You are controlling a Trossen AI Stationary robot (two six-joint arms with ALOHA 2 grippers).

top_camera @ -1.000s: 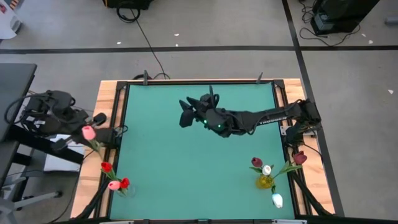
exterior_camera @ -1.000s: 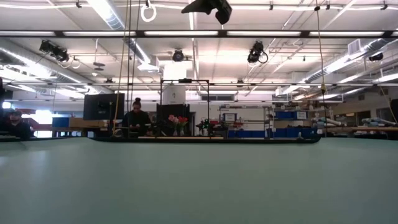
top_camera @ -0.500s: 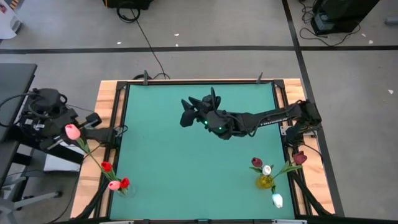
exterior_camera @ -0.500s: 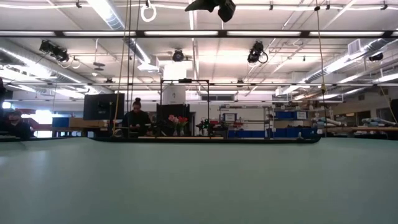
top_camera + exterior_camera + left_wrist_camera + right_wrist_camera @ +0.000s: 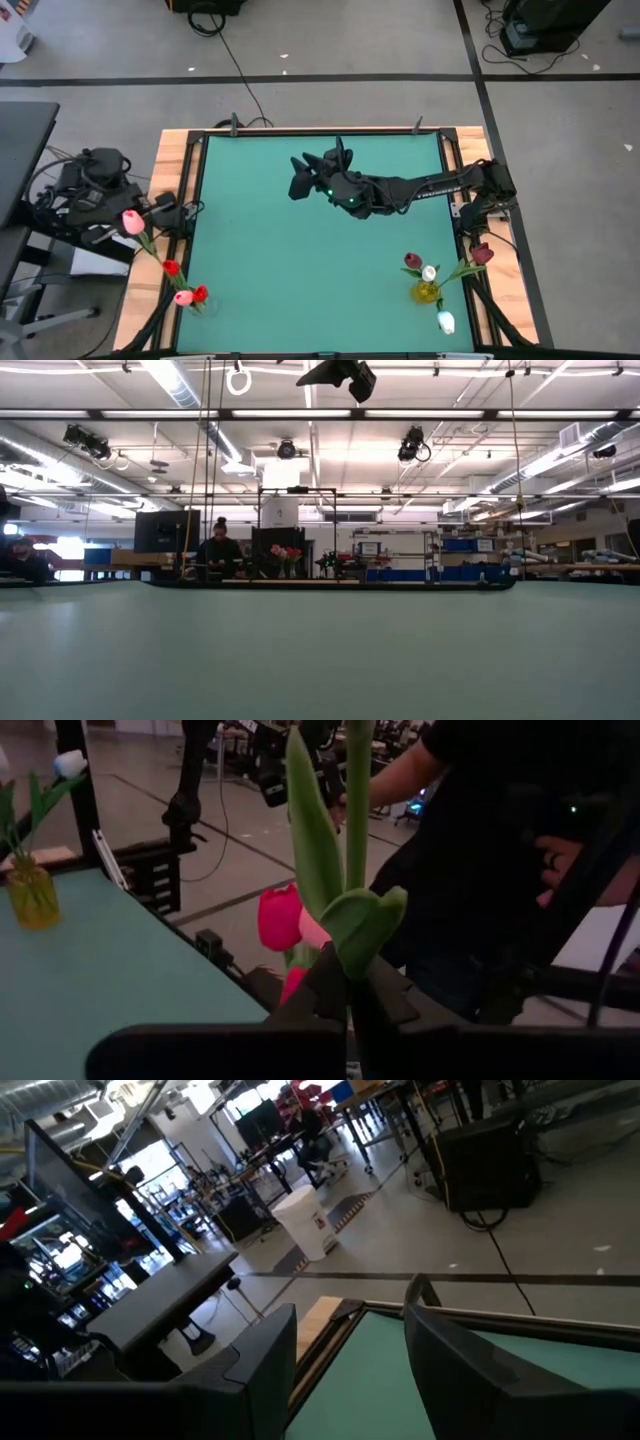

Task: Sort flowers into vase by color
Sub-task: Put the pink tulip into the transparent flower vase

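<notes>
Left gripper (image 5: pixel 345 1010) pinches pink tulip (image 5: pixel 133 222) stem.

Level look across a bare green table (image 5: pixel 320 660), taken here as the landmark. Above its far edge, a wide workshop with long ceiling lights and hanging cables. High over the table, a dark gripper (image 5: pixel 338 373), tilted; fingers not readable. Just beside it, a white ring (image 5: pixel 238 378) hanging from the ceiling. Beyond the far edge, towards the left, a seated person (image 5: pixel 219 550) in dark clothes. Next to the person, a small bunch of red and pink flowers (image 5: pixel 285 556). Behind those, a dark frame (image 5: pixel 298 510) with a white tank (image 5: pixel 279 512). Blue shelving (image 5: pixel 440 572) beyond the far edge, towards the right.
</notes>
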